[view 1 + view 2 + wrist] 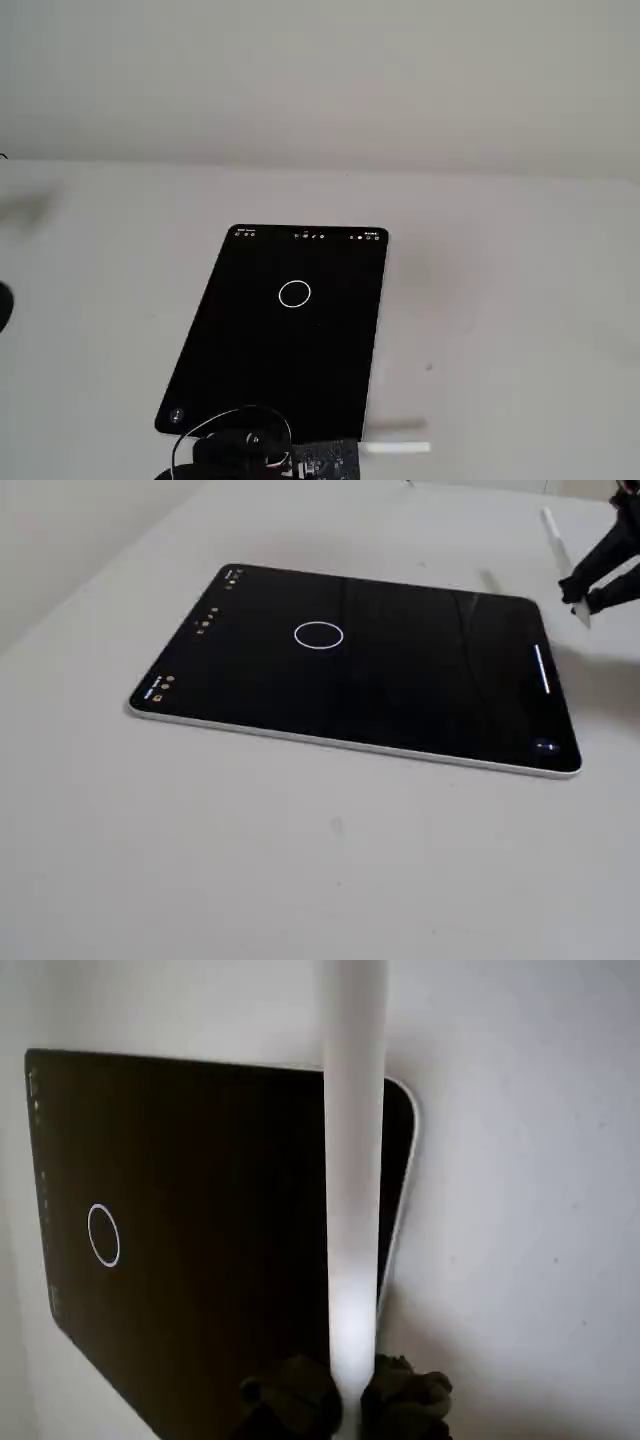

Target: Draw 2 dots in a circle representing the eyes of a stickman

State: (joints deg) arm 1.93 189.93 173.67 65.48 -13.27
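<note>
Pincer: my gripper (352,1392) is clamped on the white stylus (354,1160).
Circle: the circle (319,635) sits empty on the tablet (420,680); no dots drawn.
Left: both eyes; stylus is off at the tablet's right edge in the fixed view.

tablet (400,690) lies on the table (250,860), circle (319,635) on its screen.
</note>
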